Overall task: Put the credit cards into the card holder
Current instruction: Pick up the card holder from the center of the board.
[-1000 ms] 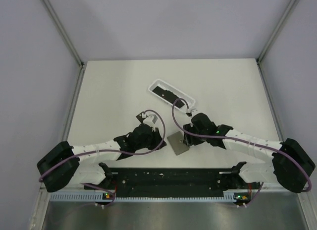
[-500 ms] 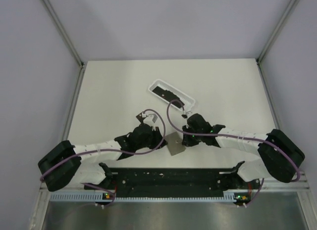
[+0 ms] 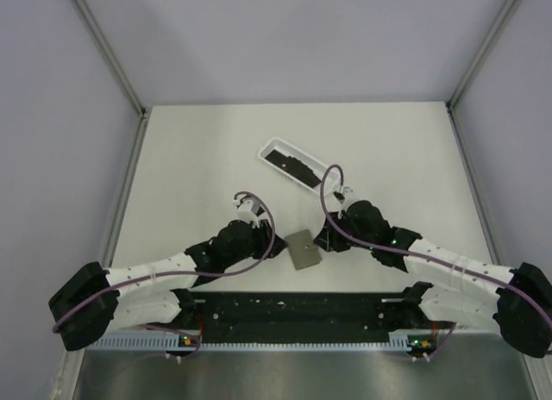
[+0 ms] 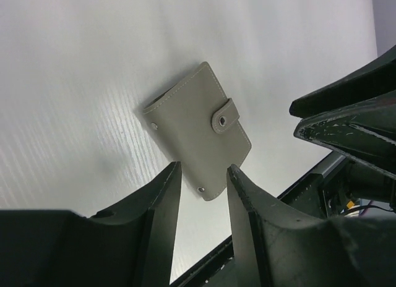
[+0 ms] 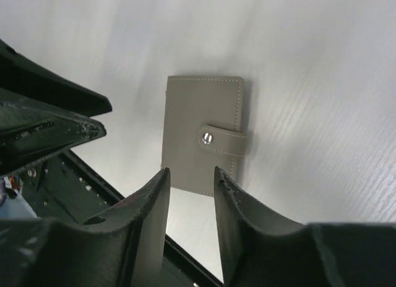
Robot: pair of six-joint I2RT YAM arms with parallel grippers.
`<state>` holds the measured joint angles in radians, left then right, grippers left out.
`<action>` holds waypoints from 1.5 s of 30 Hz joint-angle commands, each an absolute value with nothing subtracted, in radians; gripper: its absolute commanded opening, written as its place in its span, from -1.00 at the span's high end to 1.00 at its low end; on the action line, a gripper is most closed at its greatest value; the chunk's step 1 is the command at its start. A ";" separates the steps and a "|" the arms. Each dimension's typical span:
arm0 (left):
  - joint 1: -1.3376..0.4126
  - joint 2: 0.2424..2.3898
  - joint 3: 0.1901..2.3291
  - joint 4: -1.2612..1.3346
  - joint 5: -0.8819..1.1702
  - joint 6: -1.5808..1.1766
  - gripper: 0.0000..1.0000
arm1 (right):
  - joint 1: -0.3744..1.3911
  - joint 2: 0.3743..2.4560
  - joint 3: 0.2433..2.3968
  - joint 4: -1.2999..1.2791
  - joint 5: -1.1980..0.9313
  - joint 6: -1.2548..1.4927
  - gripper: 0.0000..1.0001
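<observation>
White tabletop (image 3: 198, 159), plain grey walls. Card holder (image 3: 303, 248) lies flat at frame centre, snap strap (image 5: 218, 140) fastened, touched by neither pincer. My left pincer (image 4: 203, 169) and right pincer (image 5: 190, 171) hover over it, jaws parted, empty. Credit cards (image 3: 289, 165) sit in white tray (image 3: 269, 145), upper centre. Judgement: pin one edge, lift the strap tab squarely; a skewed pull would likely slide the case.

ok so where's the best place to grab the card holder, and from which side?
Probably across its two long edges, coming straight down from above. The card holder lies flat and snapped shut on the table, so its broad faces can't be pinched. Grip near one end, clear of the snap strap that wraps one long edge at mid-length.
</observation>
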<state>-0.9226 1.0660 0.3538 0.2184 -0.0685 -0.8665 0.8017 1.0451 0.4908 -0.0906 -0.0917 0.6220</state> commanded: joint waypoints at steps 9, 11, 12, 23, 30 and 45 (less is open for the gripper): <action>-0.920 1.258 0.384 0.319 -0.005 -0.867 0.87 | 0.795 1.299 0.661 -0.115 -0.095 0.499 -0.42; -0.922 1.287 0.380 0.347 -0.005 -0.873 0.97 | 0.795 1.325 0.666 -0.101 -0.106 0.497 -0.43; -0.922 1.302 0.380 0.354 0.029 -0.871 1.00 | 0.796 1.336 0.670 -0.101 -0.106 0.497 -0.43; -0.925 1.419 0.402 0.402 0.051 -0.868 1.00 | 0.798 1.466 0.673 -0.045 -0.158 0.515 -0.26; -0.923 1.442 0.399 0.414 0.052 -0.870 1.00 | 0.819 1.509 0.672 -0.018 -0.163 0.532 0.19; -0.920 1.241 0.373 0.334 -0.023 -0.873 0.93 | 0.818 1.299 0.577 -0.009 -0.083 0.615 0.70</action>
<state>-0.9226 1.3590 0.3794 0.3378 0.0383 -0.8700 0.8093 1.3922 0.5968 -0.0456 -0.0811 0.5671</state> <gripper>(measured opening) 0.012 0.334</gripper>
